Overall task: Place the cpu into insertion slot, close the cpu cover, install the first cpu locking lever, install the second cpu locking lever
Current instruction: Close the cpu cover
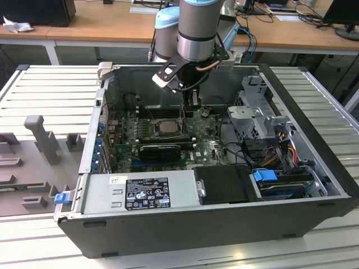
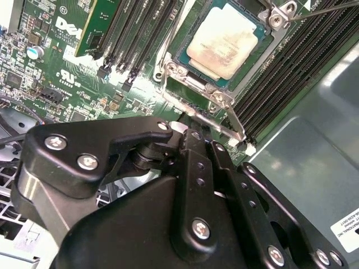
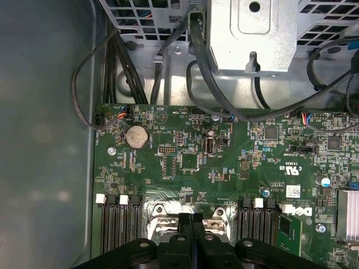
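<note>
The cpu (image 2: 224, 40), pale silvery-tan on top, lies flat in the insertion slot (image 2: 196, 84) on the green motherboard (image 3: 185, 162). The cpu cover (image 2: 216, 97) stands open, upright at the socket's edge. One thin wire lever (image 2: 232, 120) runs along the socket's near side. A second lever (image 2: 320, 10) crosses the far corner. In the exterior view my gripper (image 1: 189, 106) hangs just beside the cpu (image 1: 167, 126), next to the thin upright cover (image 1: 182, 116). In the first wrist view its fingertips (image 3: 185, 222) are pressed together at the socket's edge. I cannot tell whether a lever is between them.
Long black memory slots (image 2: 291, 67) flank the socket on both sides. A metal drive cage (image 1: 261, 112) and cable bundles (image 1: 280, 145) fill the case toward the exterior view's right. The power supply (image 1: 140, 193) sits along the case's front wall. The case's rear wall (image 1: 157, 84) stands close behind the arm.
</note>
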`<state>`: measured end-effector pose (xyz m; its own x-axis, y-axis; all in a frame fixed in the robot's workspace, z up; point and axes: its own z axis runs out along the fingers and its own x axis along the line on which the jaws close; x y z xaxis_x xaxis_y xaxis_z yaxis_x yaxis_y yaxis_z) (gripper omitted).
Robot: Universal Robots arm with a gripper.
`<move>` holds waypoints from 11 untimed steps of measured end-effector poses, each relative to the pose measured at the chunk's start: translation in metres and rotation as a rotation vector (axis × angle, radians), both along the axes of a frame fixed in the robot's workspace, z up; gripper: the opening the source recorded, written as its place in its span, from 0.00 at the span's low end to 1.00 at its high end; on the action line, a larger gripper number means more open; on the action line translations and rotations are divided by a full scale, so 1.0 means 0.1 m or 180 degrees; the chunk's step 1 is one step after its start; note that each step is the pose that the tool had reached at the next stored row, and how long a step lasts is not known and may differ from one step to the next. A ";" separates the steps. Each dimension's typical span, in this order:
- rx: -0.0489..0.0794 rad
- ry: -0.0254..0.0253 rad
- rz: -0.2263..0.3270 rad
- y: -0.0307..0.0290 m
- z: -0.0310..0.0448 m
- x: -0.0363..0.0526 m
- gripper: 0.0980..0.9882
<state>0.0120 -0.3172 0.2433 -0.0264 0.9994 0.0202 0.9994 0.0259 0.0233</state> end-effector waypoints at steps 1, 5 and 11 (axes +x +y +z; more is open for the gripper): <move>0.0000 0.0000 0.0000 0.000 0.000 0.000 0.01; 0.0000 0.0000 0.0000 0.000 -0.002 -0.009 0.01; 0.0000 0.0000 0.0000 0.000 -0.003 -0.021 0.01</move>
